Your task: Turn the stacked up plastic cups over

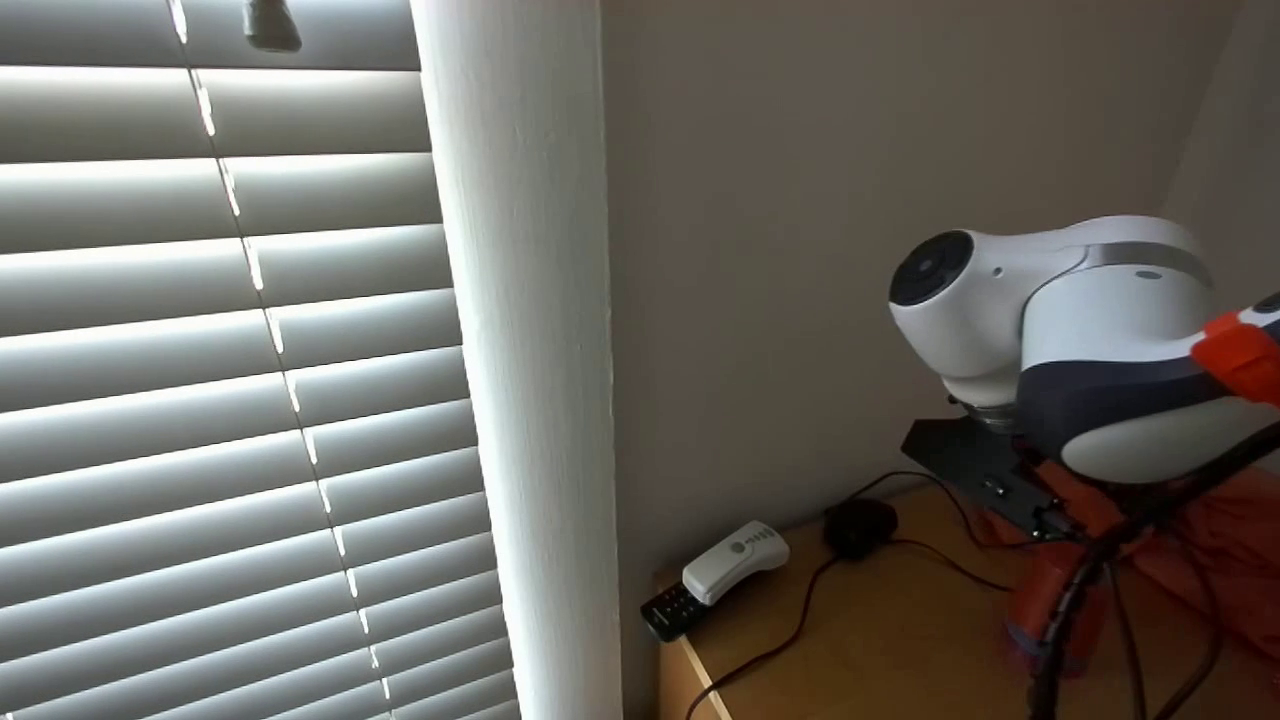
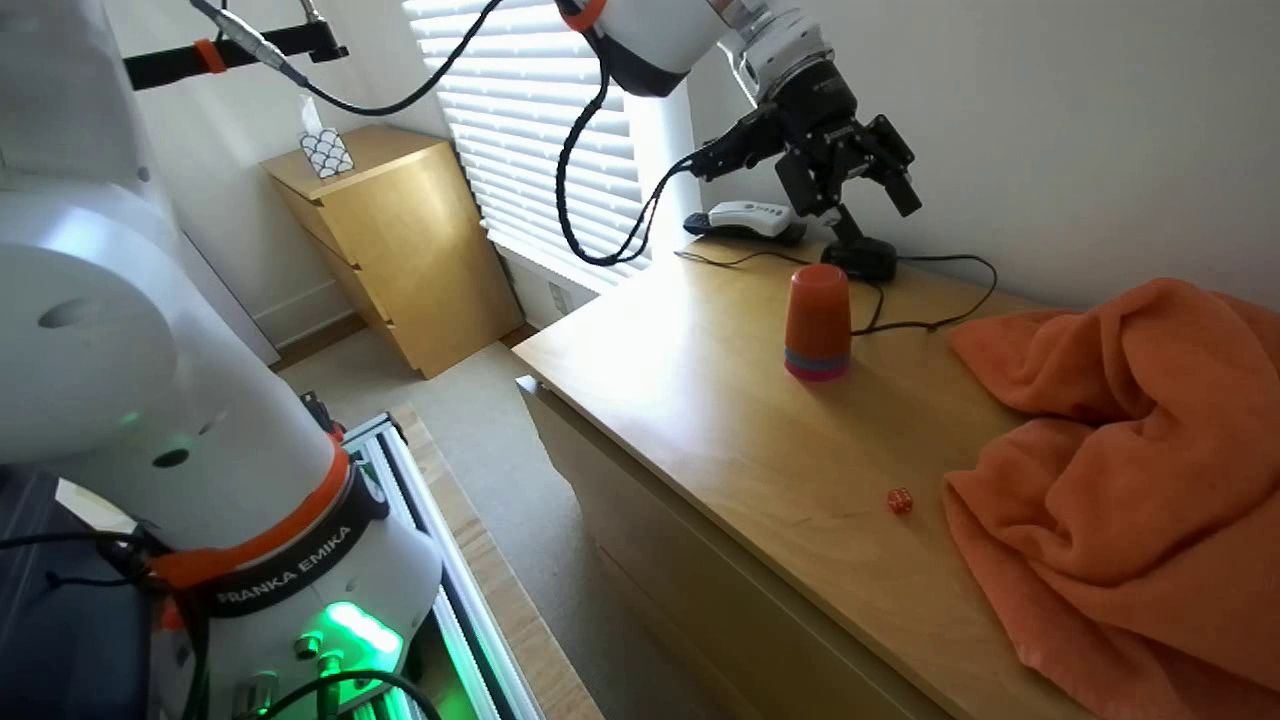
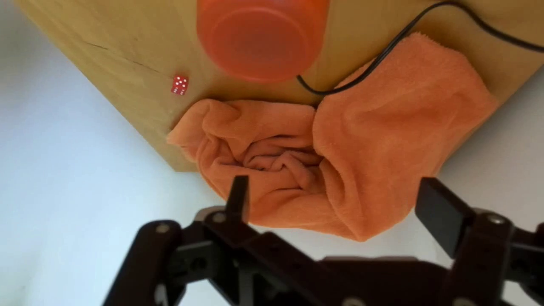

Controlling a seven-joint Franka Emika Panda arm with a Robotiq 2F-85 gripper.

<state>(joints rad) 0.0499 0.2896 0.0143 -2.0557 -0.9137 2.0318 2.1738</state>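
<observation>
Cup stack (image 2: 818, 325), mouth-down on the wooden tabletop (image 2: 690, 400); jaws wide apart

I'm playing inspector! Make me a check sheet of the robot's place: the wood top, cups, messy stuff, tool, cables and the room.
Surface: wooden top, bright glare on part of it.
Job's things: orange cup stack, standing bottom-up.
Clutter: crumpled orange cloth, red die, white gadget on black remote.
Tool: open, holding nothing.
Cables: black cable near the cup stack.
Surroundings: window blinds, wooden cabinet, tissue box on it.
</observation>
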